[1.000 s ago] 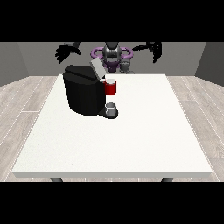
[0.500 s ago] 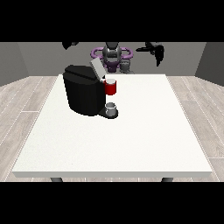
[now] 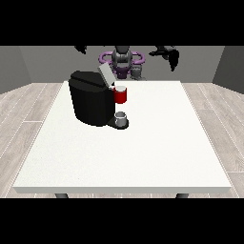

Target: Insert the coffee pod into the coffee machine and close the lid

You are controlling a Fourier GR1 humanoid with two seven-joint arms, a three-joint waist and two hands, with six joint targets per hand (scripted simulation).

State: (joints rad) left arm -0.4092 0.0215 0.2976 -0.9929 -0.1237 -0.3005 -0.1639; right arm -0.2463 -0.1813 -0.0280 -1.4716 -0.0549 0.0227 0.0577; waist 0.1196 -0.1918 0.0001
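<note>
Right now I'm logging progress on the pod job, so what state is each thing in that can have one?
Coffee machine: upright on the table, lid raised.
Red pod holder: exposed at the machine's front.
Cup: upright on the drip tray.
Hand at the view's right: raised, holding nothing.
Hand at the view's left: raised, mostly out of view.

White table [image 3: 143, 157], small grey cup [image 3: 121, 116]

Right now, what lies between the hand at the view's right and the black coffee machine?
Front view: only bare white table and air separate that raised hand from the black coffee machine.
</note>
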